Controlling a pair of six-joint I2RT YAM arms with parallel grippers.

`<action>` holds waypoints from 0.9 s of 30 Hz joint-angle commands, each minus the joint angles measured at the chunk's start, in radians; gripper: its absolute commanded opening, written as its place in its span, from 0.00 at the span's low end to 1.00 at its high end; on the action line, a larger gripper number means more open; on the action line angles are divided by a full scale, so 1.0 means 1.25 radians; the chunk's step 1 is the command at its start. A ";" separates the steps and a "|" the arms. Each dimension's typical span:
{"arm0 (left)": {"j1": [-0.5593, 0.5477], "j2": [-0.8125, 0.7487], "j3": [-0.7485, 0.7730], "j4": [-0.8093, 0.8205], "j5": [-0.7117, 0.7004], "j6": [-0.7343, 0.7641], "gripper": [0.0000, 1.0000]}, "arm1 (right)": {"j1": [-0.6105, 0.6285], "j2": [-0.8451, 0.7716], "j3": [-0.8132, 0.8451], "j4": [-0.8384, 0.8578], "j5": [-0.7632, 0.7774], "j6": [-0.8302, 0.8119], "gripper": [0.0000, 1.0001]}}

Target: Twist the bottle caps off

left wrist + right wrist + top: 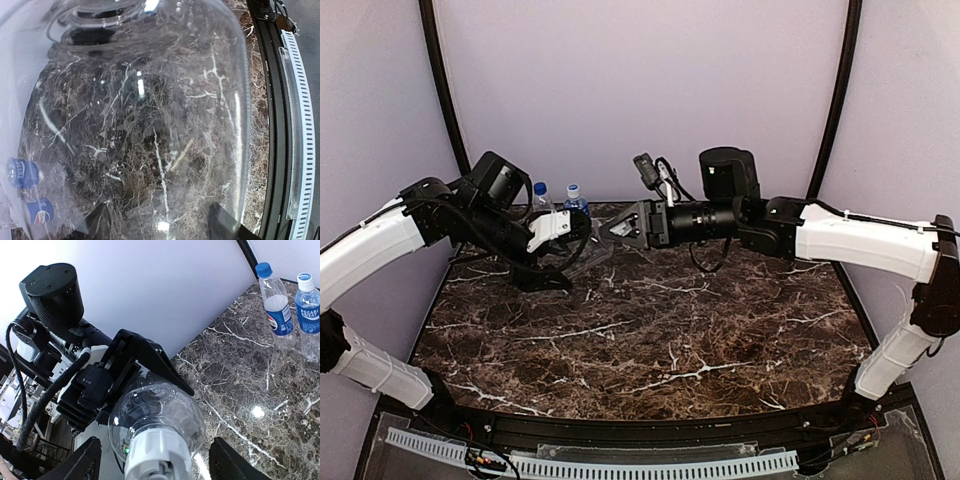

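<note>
Gripping the plain bottle round its belly with the left gripper, closed onto it, sideways and clear of the table toward 12 o'clock in the top view, neck aimed at 3 o'clock. Standing off with the right gripper, fingers spread well wide at either side of the white cap, holding nothing. Could close off-centre and pinch only the cap's rim, then slip round it instead of turning it. Could reach too deep and catch the neck, twisting the whole bottle inside the left hold; looks like thin, slick plastic, apt to buckle and slide under a hard turn. Might shove the bottle backward through that hold on the approach. Cannot tell tight from already loosened on this cap; if loose, might fall and roll. Farther back at 11 o'clock, upright and just beside each other: the Pepsi bottle under its blue cap and the blue-labelled bottle under the other white cap, close behind the left wrist and liable to be knocked over by a swing.
</note>
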 commanded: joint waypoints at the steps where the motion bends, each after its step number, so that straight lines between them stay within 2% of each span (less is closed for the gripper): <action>1: -0.004 -0.024 -0.010 0.033 -0.072 0.003 0.59 | -0.002 -0.034 0.013 0.001 0.027 0.070 0.76; 6: -0.003 -0.035 -0.028 0.115 -0.212 0.012 0.55 | -0.020 -0.065 -0.014 -0.012 0.062 0.179 0.79; 12: -0.017 -0.063 -0.072 0.191 -0.378 0.081 0.53 | -0.018 -0.051 0.014 -0.043 0.111 0.203 0.80; 19: -0.030 -0.077 -0.116 0.218 -0.396 0.112 0.52 | -0.018 0.007 0.070 -0.040 0.082 0.211 0.79; 23: -0.033 -0.081 -0.119 0.218 -0.397 0.117 0.52 | -0.020 0.051 0.115 -0.046 0.069 0.208 0.74; 27: -0.034 -0.084 -0.118 0.217 -0.397 0.119 0.52 | -0.024 0.079 0.150 -0.095 0.125 0.180 0.70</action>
